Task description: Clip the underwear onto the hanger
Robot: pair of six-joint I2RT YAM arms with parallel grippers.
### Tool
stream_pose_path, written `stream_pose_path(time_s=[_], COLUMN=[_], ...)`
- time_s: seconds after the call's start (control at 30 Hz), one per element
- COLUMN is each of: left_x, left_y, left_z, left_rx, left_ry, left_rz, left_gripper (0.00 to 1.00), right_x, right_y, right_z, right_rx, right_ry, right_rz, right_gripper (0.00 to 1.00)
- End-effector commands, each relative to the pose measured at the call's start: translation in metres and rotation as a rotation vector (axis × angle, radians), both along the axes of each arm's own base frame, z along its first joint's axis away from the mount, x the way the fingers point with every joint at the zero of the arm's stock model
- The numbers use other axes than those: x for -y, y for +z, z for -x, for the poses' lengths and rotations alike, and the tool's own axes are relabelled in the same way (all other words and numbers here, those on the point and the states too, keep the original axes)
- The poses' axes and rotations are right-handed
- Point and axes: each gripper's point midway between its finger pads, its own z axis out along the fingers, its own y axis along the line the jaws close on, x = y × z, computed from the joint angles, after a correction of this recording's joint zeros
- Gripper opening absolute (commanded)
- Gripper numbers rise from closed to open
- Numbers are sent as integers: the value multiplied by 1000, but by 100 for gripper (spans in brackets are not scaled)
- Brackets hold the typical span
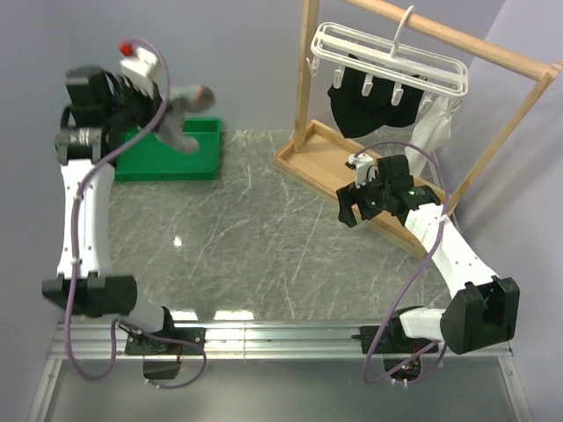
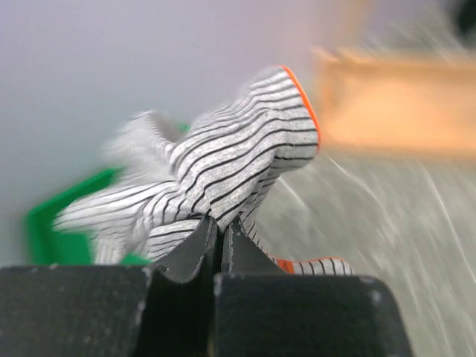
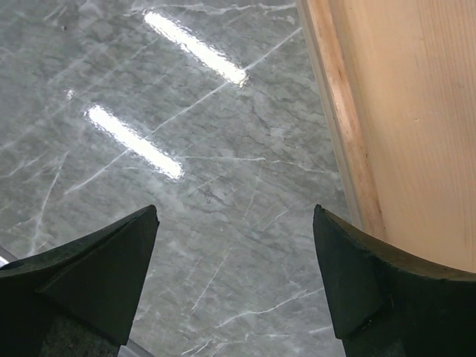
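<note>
Left wrist, left hand pinching striped underwear

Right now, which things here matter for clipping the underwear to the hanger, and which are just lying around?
For the job: underwear, pinched in the left gripper; hanger.
Just lying about: green bin, wooden rack, black garment, white cloth.

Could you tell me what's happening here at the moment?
The left gripper is shut on the underwear, holding it in the air near the green bin. The right gripper is open and empty over the table beside the wooden rack. The hanger hangs on that rack; the underwear isn't clipped to it yet.
</note>
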Motion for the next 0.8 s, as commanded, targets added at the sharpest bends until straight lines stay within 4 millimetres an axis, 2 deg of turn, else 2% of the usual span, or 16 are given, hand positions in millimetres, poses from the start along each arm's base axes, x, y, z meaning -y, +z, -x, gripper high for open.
stream_pose_path(time_s=[0.0,0.03,0.07,0.1,0.17,0.23,0.27,0.37,0.5,0.53,0.57,0.6,0.63,0.67,0.7,0.77], left_x=[65,81,101,108,133,146,158,179,196,200,203,204,207,206,205,199], left_y=[-66,-78,-109,-116,-156,-175,-192,-211,-228,-226,-242,-248,-256,-262,-265,-260], left_z=[51,65,84,98,135,155,169,185,176,170,164,158,143,138,130,108], left_rx=[-131,-146,-210,-175,-247,-259,-308,-414,-541,-552,-629,-666,-703,-746,-762,-757], left_ry=[-367,-429,-508,-579,-734,-833,-906,-1017,-1068,-1075,-1075,-1060,-1045,-1020,-994,-941], left_rz=[-16,-34,-52,-120,-153,-175,-160,-52,78,97,131,139,150,151,148,167], left_gripper=[0,0,0,0,0,0,0,0,0,1,4,7,13,30,40,58], right_x=[-7,-7,-7,-8,-8,-10,-9,-13,-14,-14,-15,-15,-16,-16,-16,-19], right_y=[18,18,18,18,18,15,12,10,6,5,4,2,1,1,1,-1], right_z=[-3,-2,-1,1,3,8,10,17,23,24,24,25,26,26,25,27], right_rx=[11,9,9,6,8,-5,-14,-23,-32,-35,-39,-45,-51,-49,-52,-56], right_ry=[16,22,22,26,38,54,63,92,103,105,105,105,105,104,100,99], right_rz=[-43,-46,-47,-48,-51,-54,-49,-66,-73,-73,-73,-74,-75,-76,-78,-84], right_gripper=[91,91,91,91,90,89,88,87,84,83,83,82,82,81,80,79])
